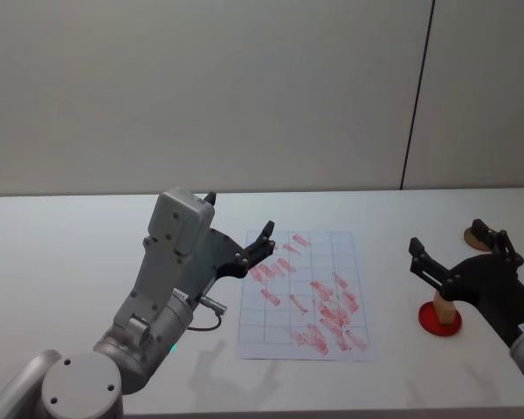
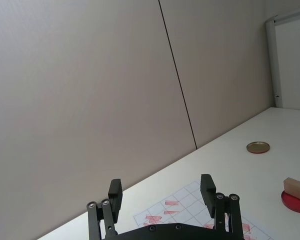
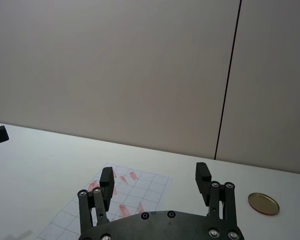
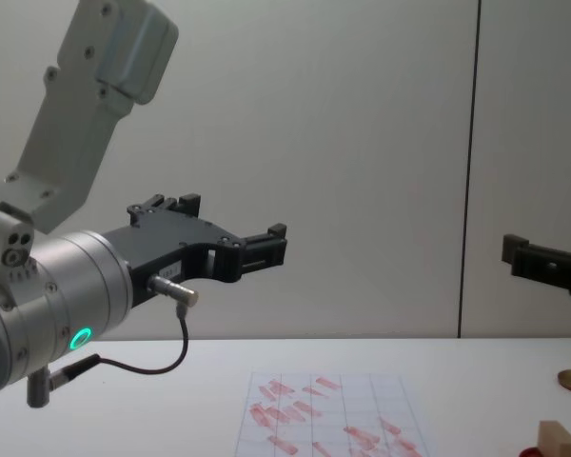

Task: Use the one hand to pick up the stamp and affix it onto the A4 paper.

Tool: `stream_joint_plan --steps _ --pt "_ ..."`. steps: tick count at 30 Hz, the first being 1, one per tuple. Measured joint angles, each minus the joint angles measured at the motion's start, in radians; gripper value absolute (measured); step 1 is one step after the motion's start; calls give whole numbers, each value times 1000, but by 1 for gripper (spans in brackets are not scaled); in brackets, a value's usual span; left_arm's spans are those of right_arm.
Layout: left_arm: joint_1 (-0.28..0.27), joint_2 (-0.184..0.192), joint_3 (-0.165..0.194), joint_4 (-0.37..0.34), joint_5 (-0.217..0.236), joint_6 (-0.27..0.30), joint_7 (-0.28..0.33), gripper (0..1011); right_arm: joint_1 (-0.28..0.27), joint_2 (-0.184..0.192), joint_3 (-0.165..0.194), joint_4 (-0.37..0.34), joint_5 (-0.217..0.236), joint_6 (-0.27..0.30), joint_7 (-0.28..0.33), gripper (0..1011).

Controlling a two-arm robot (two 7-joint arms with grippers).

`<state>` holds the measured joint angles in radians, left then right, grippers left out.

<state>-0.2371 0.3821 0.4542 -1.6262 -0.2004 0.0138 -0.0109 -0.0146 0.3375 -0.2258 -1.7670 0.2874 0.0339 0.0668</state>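
Note:
The stamp [image 1: 443, 305], a small tan wooden block, stands on a red round dish [image 1: 439, 321] on the white table, right of the A4 paper [image 1: 306, 292]. The paper is gridded and covered with red marks. My right gripper [image 1: 446, 236], black with a blue light on its arm, hovers open high above the stamp, with nothing between its fingers. Its wrist view looks past its own open fingers [image 3: 202, 172] to the paper [image 3: 140, 192]. My left gripper [image 1: 239, 214] hangs open above the paper's left edge, holding nothing. The left wrist view shows the stamp [image 2: 296, 189].
A gold round disc [image 1: 474, 237] lies behind my right gripper, near the table's back right. The large left arm [image 4: 57, 295] with a green light rises high over the table's left side. A plain wall stands behind the table.

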Motion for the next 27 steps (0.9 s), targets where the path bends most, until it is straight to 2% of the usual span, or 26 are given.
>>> stream_joint_plan --steps 27 --pt "0 0 0 0 0 0 0 993 0 0 0 0 0 0 0 1001"
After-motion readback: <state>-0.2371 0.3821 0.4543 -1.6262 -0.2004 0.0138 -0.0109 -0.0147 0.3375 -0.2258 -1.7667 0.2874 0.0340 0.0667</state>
